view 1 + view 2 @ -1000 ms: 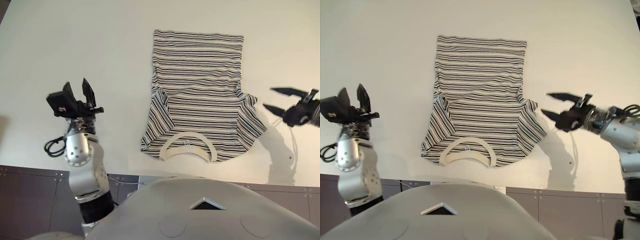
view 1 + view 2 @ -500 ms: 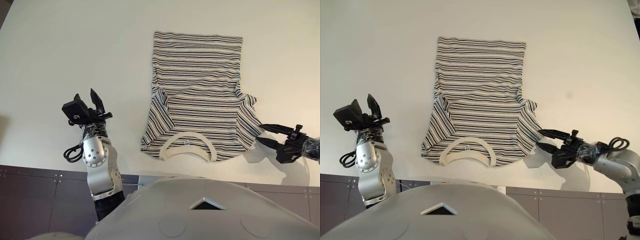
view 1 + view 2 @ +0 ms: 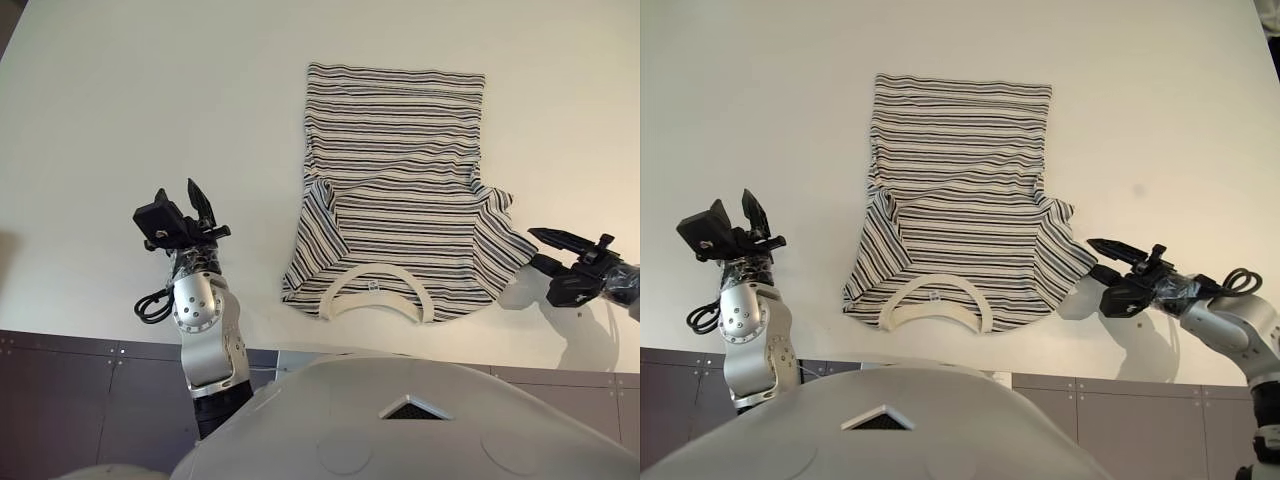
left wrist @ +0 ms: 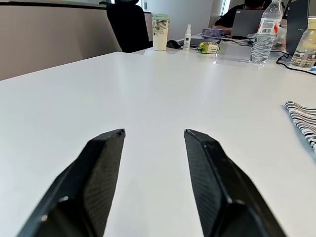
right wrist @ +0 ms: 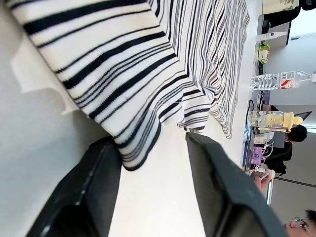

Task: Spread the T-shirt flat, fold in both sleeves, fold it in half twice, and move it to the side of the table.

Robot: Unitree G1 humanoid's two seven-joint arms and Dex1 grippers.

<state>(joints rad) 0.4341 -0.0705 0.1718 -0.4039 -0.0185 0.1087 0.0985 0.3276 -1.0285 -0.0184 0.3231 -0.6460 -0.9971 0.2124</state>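
The black-and-white striped T-shirt [image 3: 398, 190] lies on the white table [image 3: 150, 90], its collar [image 3: 375, 290] nearest me and its hem at the far side. My right gripper [image 3: 540, 248] is low on the table at the shirt's right sleeve [image 3: 505, 240], open. In the right wrist view the sleeve's edge [image 5: 123, 94] lies between the two fingers [image 5: 84, 197]. My left gripper [image 3: 178, 195] stands open over bare table, well to the left of the shirt, with nothing between its fingers [image 4: 98, 168]. A corner of the shirt [image 4: 303, 116] shows off to its side.
The table's front edge [image 3: 80, 340] runs just below both arms. A black cable [image 3: 150, 305] loops beside the left forearm. Beyond the table's far end stand a cup [image 4: 160, 32], bottles [image 4: 264, 29] and a dark chair [image 4: 127, 24].
My right gripper came down from above the table to the right sleeve's edge. The left arm shifted to the right, closer to the shirt. Both stayed open.
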